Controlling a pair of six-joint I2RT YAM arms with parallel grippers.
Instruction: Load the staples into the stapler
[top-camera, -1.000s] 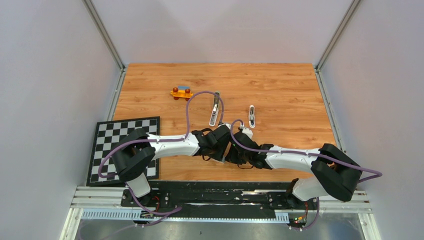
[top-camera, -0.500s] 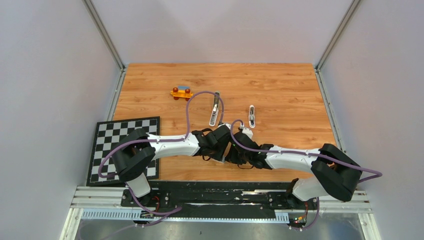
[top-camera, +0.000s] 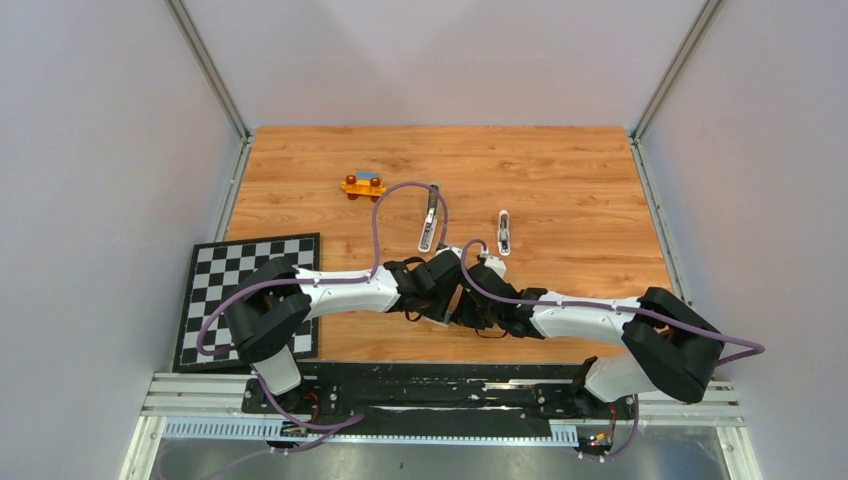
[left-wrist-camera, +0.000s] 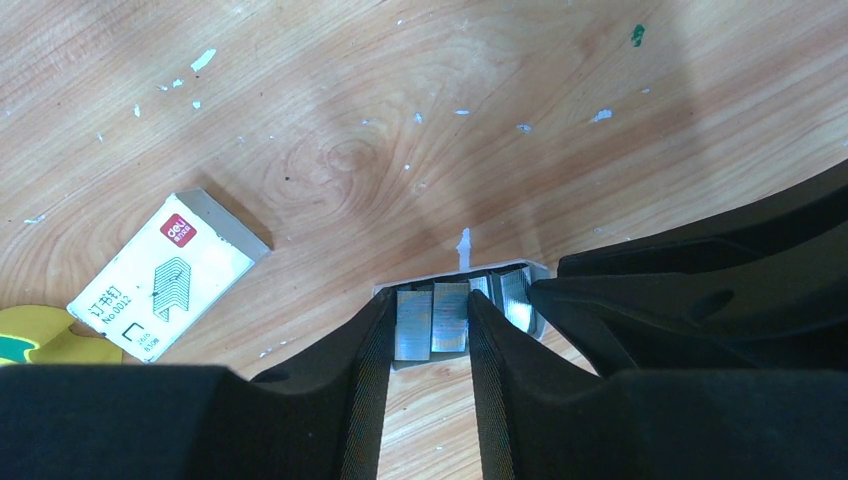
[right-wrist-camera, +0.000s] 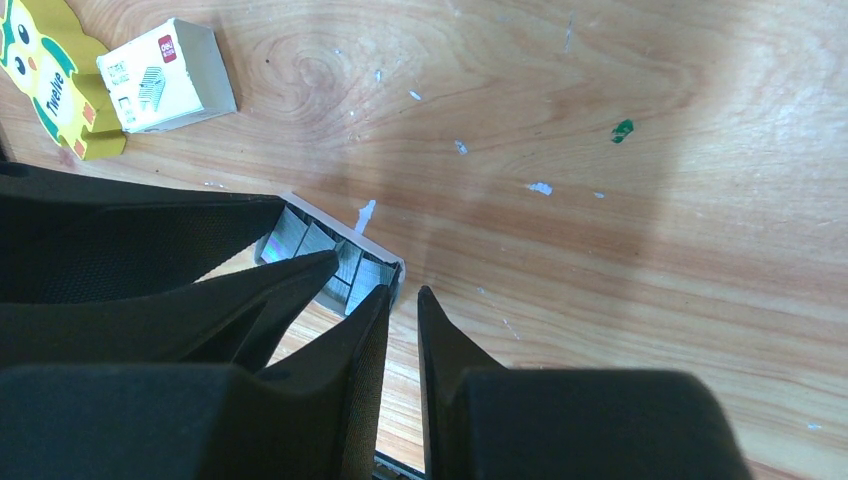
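staples (left-wrist-camera: 432, 318) in wrist views, stapler (top-camera: 428, 224) overhead

At the staples (left-wrist-camera: 432, 320), left fingers (left-wrist-camera: 365, 380) and right fingers (left-wrist-camera: 700, 290) tip-to-tip; open tabletop (left-wrist-camera: 400, 100) beyond.

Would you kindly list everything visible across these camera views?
silver-grey ridged staple blocks: several, silver, inside the tray.
shallow white tray: one, white, near the middle of the table's front edge.
small white cardboard box with red print: one, near the tray.
yellow owl-shaped card: one, against that box.
slim silver-grey stapler pieces: two, mid-table, apart.
orange toy car: one, far left of table.
black-and-white checkerboard: one, beside table's left edge.
brown wooden table: one, carrying the items.
purple cables: two, looping over the table.
left fingers: two, black, pressed on two staple blocks.
right fingers: two, black, narrowly apart, at the tray's end.
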